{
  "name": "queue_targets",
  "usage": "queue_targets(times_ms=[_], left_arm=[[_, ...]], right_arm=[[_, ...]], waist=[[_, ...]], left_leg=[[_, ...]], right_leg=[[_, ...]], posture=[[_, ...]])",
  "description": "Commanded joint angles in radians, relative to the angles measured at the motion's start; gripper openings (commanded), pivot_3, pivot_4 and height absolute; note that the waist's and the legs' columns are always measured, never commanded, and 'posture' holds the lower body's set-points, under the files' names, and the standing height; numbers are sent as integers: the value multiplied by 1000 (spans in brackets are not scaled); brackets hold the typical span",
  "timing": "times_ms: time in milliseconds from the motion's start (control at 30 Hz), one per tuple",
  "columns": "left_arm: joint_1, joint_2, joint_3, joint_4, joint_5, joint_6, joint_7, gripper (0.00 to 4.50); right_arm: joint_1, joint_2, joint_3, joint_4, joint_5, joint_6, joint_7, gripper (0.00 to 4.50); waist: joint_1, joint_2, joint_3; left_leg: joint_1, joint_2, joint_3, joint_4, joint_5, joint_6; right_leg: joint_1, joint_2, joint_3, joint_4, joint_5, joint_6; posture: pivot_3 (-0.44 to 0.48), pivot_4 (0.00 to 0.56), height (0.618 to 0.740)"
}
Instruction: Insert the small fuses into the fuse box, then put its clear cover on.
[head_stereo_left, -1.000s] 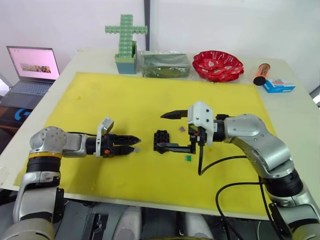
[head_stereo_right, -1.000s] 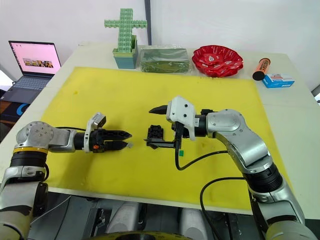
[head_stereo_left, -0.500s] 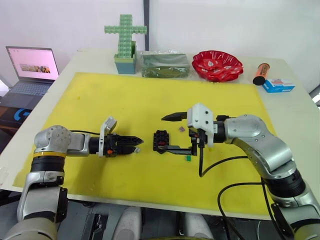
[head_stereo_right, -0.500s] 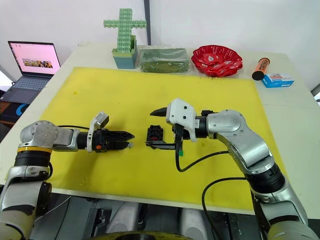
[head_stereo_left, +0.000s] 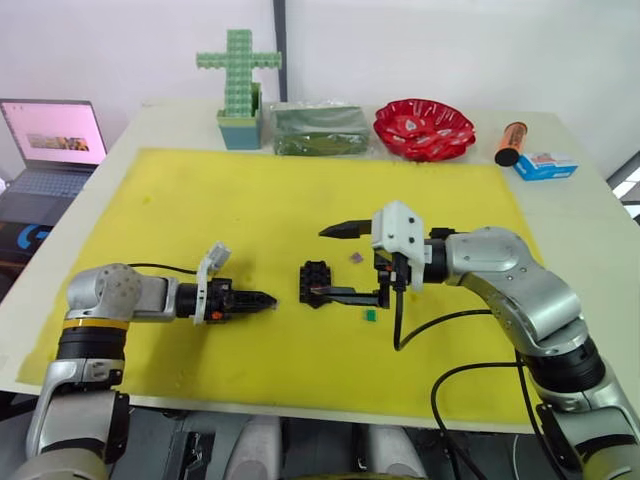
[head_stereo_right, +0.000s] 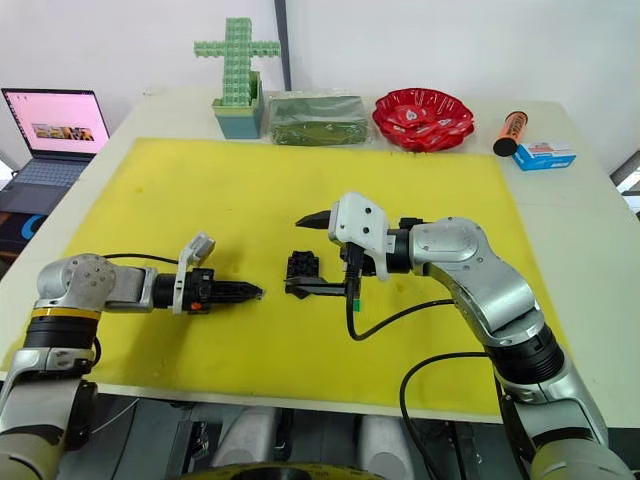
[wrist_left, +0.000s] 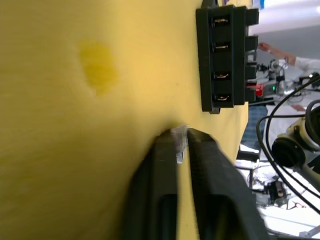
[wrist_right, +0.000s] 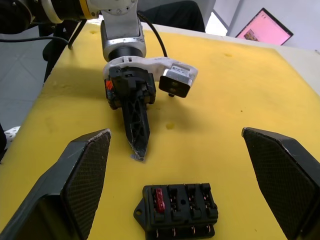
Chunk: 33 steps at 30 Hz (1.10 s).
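The black fuse box (head_stereo_left: 318, 280) lies on the yellow mat (head_stereo_left: 220, 200), with a red fuse (wrist_right: 158, 197) seated in one end slot. My left gripper (head_stereo_left: 268, 298) rests low on the mat just left of the box. In the left wrist view its fingers (wrist_left: 165, 150) are shut on a tiny grey-white fuse (wrist_left: 179, 146). My right gripper (head_stereo_left: 335, 262) hovers open above the box, its fingers clear of it. A purple fuse (head_stereo_left: 355, 258) and a green fuse (head_stereo_left: 369, 315) lie loose on the mat right of the box. The clear cover is out of view.
Along the table's far edge stand a green block cross (head_stereo_left: 238, 80), a clear-wrapped green packet (head_stereo_left: 320, 130), a red bowl (head_stereo_left: 424, 128), an orange tube (head_stereo_left: 510, 143) and a blue-and-white carton (head_stereo_left: 545, 165). A laptop (head_stereo_left: 50, 140) sits at the far left.
My left gripper has closed on the grey-white fuse that lay at its tips. The camera has shifted a little. The right arm and the box have not moved.
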Motion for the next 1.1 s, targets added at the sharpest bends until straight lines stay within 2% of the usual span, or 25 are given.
queue_targets(times_ms=[33, 233, 333, 400, 500, 600, 700, 733, 800, 867, 967, 1067, 1100], left_arm=[[45, 9, -9, 17, 32, 32, 14, 23], [64, 35, 91, -92, -39, 68, -11, 23], [109, -4, 252, -258, -110, -50, -12, 23], [162, -12, 307, -397, -144, -143, -44, 23], [210, -15, 324, -549, -145, -238, -26, 23], [261, -7, 265, -682, -99, -392, -88, 23], [289, -75, 191, -757, 10, -619, -90, 0], [299, -114, 183, -766, 40, -706, -93, 0], [322, -65, 101, -778, 123, -794, -166, 0], [323, -59, 78, -761, 119, -823, -197, 0], [321, -60, 44, -730, 165, -952, -264, 0], [313, -68, 21, -697, 200, -1044, -299, 0], [310, -72, 17, -687, 207, -1070, -306, 0]], right_arm=[[-4, 5, -32, -2, 15, -22, 7, 4500], [-7, 7, -61, 27, 47, -2, 12, 4500], [-11, 14, -107, 28, 113, 61, -5, 4500], [-12, 11, -133, 29, 149, 98, -9, 4500], [-7, -8, -142, 33, 160, 115, 5, 4500], [-12, -19, -132, 43, 156, 113, 23, 4500], [-33, -4, -121, 55, 171, 121, 31, 3938], [-38, -1, -116, 56, 171, 122, 33, 3621], [-46, -2, -107, 57, 163, 120, 35, 2954], [-49, -7, -102, 51, 168, 130, 44, 2954], [-46, -16, -98, 42, 172, 133, 62, 2362], [-49, -22, -94, 34, 173, 136, 68, 1371], [-50, -25, -92, 31, 174, 138, 71, 1371]], waist=[[-1, 0, 0], [-19, -1, 1], [-25, -3, 2], [-22, -5, 4], [-21, -5, 4], [-18, -5, 4], [-17, -5, 4], [-18, -5, 4], [-18, -6, 4], [-19, -6, 4], [-19, -5, 4], [-19, -6, 5], [-19, -6, 5]], left_leg=[[0, 1, 0, 0, 0, 0], [0, 2, 0, -1, 0, 0], [-1, 4, 1, -3, 0, 0], [-1, 7, 0, -3, 0, 0], [-1, 7, 1, -4, 0, 0], [-1, 7, 1, -4, 0, 0], [-1, 5, 3, -4, 0, 0], [-2, 4, 3, -3, 0, 0], [-2, 3, 4, -3, 0, 0], [-3, 3, 4, -4, 0, 0], [-3, 4, 4, -4, -1, 0], [-3, 4, 4, -3, -1, 0], [-3, 4, 4, -3, -1, 1]], right_leg=[[0, 1, 0, 0, 0, 0], [-2, 2, 0, 1, 1, 1], [-4, 3, 1, 2, 2, 3], [-4, 3, 0, 2, 2, 3], [-4, 1, 1, 1, 0, 0], [-3, 0, 1, -1, 0, -1], [-2, -4, 2, -3, 0, -2], [-2, -5, 2, -4, 0, -2], [-2, -5, 3, -4, 1, -2], [-3, -3, 3, -5, 1, -2], [-4, -1, 3, -5, 1, -2], [-3, 0, 2, -5, 1, -2], [-3, 1, 2, -5, 1, -2]], posture=[[0, 150, 740], [0, 150, 740], [0, 150, 740], [0, 150, 740], [0, 150, 740], [0, 150, 740], [0, 150, 740], [0, 150, 740], [0, 150, 740], [0, 150, 740], [0, 150, 740], [0, 150, 740], [0, 150, 740]])
